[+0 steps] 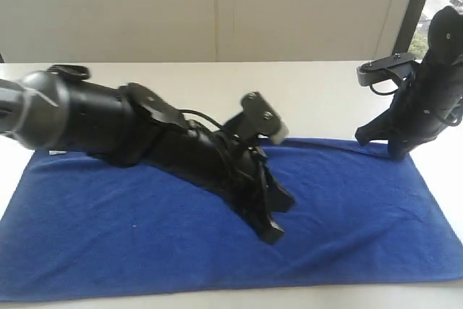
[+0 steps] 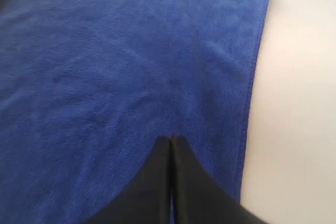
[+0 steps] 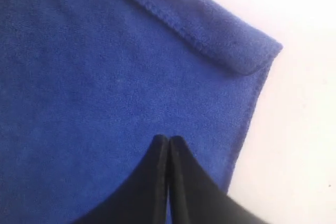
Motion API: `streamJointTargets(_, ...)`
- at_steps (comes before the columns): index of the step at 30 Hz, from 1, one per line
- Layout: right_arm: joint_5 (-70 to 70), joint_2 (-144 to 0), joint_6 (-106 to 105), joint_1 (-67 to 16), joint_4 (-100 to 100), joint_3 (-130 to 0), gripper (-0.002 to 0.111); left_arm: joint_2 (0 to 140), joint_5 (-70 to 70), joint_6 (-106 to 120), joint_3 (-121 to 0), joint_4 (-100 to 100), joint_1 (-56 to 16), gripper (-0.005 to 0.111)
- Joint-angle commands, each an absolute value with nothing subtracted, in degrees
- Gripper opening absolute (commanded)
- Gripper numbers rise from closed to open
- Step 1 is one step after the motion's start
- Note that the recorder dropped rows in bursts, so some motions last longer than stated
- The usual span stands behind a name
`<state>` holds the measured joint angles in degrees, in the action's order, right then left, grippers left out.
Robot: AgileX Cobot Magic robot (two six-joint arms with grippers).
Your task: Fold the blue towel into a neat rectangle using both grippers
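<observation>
- I see the white table (image 1: 217,77) running the full width of the exterior view, with a pale wall behind it.
- The blue towel (image 1: 347,215) lies spread flat on the table as one long rectangle. It covers most of the near half and its long edges run left to right.
- The left arm (image 1: 145,132) reaches in low from the left and slants across the towel's middle.
- The right arm (image 1: 434,85) comes down at the far right, over the towel's far right corner.
- The left gripper (image 2: 171,139) has its jaws pressed together with nothing between them. It is over plain cloth just inside a long edge of the towel.
- The right gripper (image 3: 168,139) is likewise pinched closed on nothing. The left tip does not touch the cloth, and I cannot tell whether the right tip does.
- Near the right tip, the towel's corner (image 3: 231,51) is turned over on itself in a narrow flap.
- A stitched hem (image 3: 157,11) runs along that flap.
</observation>
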<state>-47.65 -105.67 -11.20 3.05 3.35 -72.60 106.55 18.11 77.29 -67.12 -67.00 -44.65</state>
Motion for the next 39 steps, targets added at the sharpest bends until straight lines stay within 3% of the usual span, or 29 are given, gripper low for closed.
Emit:
streamJointTargets(1, -48.05, -108.86, -11.82, 3.46, 4.50, -73.93, 0.000, 113.71, 19.07, 62.01, -74.34, -46.18, -49.41, 0.000)
streamJointTargets(6, -45.82, -110.87, -11.82, 3.46, 4.67, -73.93, 0.000, 118.95, 19.07, 54.09, -80.26, -34.44, -53.53, 0.000)
streamJointTargets(15, -43.38, -111.85, -11.35, 3.46, 6.22, -73.93, 0.000, 124.91, 16.53, 53.76, -92.10, -34.25, -60.71, 0.000)
streamJointTargets(28, -34.14, -116.40, -8.35, 3.46, 10.68, -73.93, 0.000, 129.65, 19.72, 52.27, -94.21, -34.78, -61.87, 0.000)
streamJointTargets(39, -27.27, -120.13, 3.28, 3.46, 25.68, -74.12, 0.000, 129.65, 21.94, 52.27, -94.21, -35.87, -61.90, 0.000)
